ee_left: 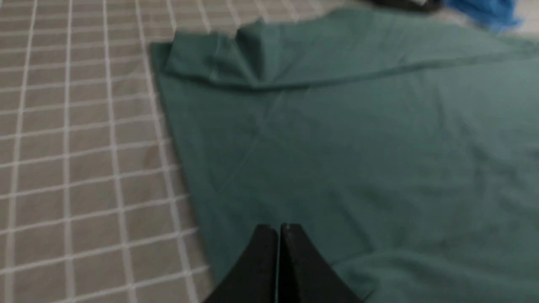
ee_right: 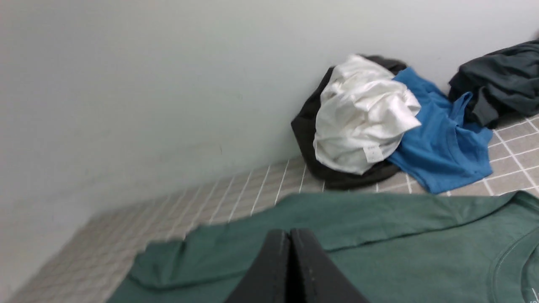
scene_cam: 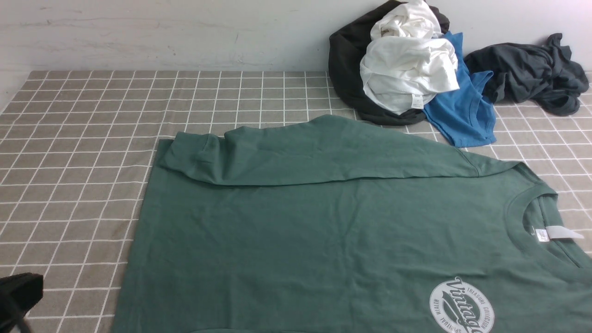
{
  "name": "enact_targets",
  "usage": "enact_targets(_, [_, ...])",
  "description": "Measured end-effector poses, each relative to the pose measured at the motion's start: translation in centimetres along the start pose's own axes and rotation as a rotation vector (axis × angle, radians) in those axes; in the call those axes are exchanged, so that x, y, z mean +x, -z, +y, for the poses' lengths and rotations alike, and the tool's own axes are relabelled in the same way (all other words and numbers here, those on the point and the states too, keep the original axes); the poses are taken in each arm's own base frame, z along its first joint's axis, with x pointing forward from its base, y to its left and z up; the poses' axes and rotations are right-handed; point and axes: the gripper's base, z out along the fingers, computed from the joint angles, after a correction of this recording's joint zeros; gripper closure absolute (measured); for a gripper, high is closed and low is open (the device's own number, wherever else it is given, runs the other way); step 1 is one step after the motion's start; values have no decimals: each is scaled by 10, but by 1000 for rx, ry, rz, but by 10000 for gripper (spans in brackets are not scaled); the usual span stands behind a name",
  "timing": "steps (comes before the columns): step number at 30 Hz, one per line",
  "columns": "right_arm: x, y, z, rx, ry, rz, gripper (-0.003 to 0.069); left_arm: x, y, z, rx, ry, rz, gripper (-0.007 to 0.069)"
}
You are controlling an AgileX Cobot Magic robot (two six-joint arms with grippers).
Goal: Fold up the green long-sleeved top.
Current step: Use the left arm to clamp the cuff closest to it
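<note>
Across the table [scene_cam: 69,138], top [scene_cam: 323,231] lies neck [scene_cam: 514,222] rightward.

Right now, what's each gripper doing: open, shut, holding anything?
Left gripper: shut, holding nothing.
Right gripper: shut, holding nothing.
Neither grips the green long-sleeved top.

Top [scene_cam: 323,231] lies flat on the bench [scene_cam: 69,138], neck [scene_cam: 514,219] to the right; a clothes pile [scene_cam: 407,74] sits behind it.

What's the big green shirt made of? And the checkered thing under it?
The green long-sleeved top looks like soft, matte knit cloth, probably cotton: gentle creases, no shine. The checkered cover under it seems to be thin printed fabric too, but that is less sure.
</note>
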Motion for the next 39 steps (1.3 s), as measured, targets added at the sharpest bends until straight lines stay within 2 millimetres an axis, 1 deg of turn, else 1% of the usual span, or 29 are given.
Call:
enact_targets(2, [-11, -10, 7, -45, 95, 181, 675, -10, -2, 6, -43, -56, 129, 631])
enact_targets(4, [-18, -21, 10, -82, 169, 403, 675, -19, -10, 9, -54, -99, 260, 629])
enact_targets(5, [-19, -28, 8, -93, 197, 528, 675, -21, -18, 8, -41, -117, 328, 626])
enact_targets(6, [-16, -32, 6, -116, 207, 669, 675, -21, -27, 6, -16, -138, 377, 615])
enact_targets(9, [-9, -41, 4, -145, 215, 833, 675, -17, -43, 1, 26, -162, 469, 587])
enact_targets(10, [-3, -45, 6, -177, 230, 907, 675, -13, -52, -2, 50, -174, 523, 560])
enact_targets(11, [-3, -45, 6, -176, 231, 910, 675, -12, -54, -2, 53, -175, 532, 560])
enact_targets(12, [1, -47, 8, -198, 256, 952, 675, -6, -64, -4, 68, -177, 590, 530])
enact_targets(14, [7, -50, 12, -232, 321, 1019, 675, 8, -86, -8, 99, -166, 687, 438])
enact_targets(15, [7, -50, 11, -228, 324, 1021, 675, 9, -88, -8, 102, -164, 692, 438])
enact_targets(16, [10, -50, 12, -229, 360, 1046, 675, 15, -101, -11, 119, -150, 724, 375])
enact_targets(17, [11, -50, 13, -229, 381, 1060, 675, 19, -110, -13, 131, -146, 742, 326])
enact_targets(18, [12, -50, 13, -221, 394, 1070, 675, 20, -115, -15, 141, -148, 756, 294])
enact_targets(19, [12, -50, 13, -222, 398, 1072, 675, 21, -117, -16, 145, -151, 755, 279])
enact_targets(20, [13, -50, 13, -211, 408, 1082, 675, 23, -127, -19, 155, -161, 767, 235])
enact_targets(22, [14, -51, 13, -201, 416, 1091, 675, 27, -142, -23, 162, -178, 786, 172])
enact_targets(23, [14, -51, 12, -199, 420, 1094, 675, 28, -148, -24, 160, -179, 786, 157])
enact_targets(24, [14, -51, 12, -198, 420, 1093, 675, 28, -149, -24, 159, -180, 787, 154])
enact_targets(25, [14, -52, 12, -197, 421, 1092, 675, 31, -160, -24, 150, -180, 795, 137])
enact_targets(29, [14, -53, 12, -189, 415, 1078, 675, 40, -182, -23, 135, -173, 825, 135])
enact_targets(30, [14, -53, 12, -189, 415, 1078, 675, 41, -183, -23, 135, -172, 827, 135])
enact_targets(33, [13, -54, 12, -183, 412, 1065, 675, 46, -193, -23, 131, -160, 851, 135])
enact_targets(38, [12, -56, 13, -179, 413, 1040, 675, 48, -197, -23, 129, -157, 858, 137])
enact_targets(39, [12, -56, 13, -178, 413, 1038, 675, 47, -198, -23, 129, -157, 856, 151])
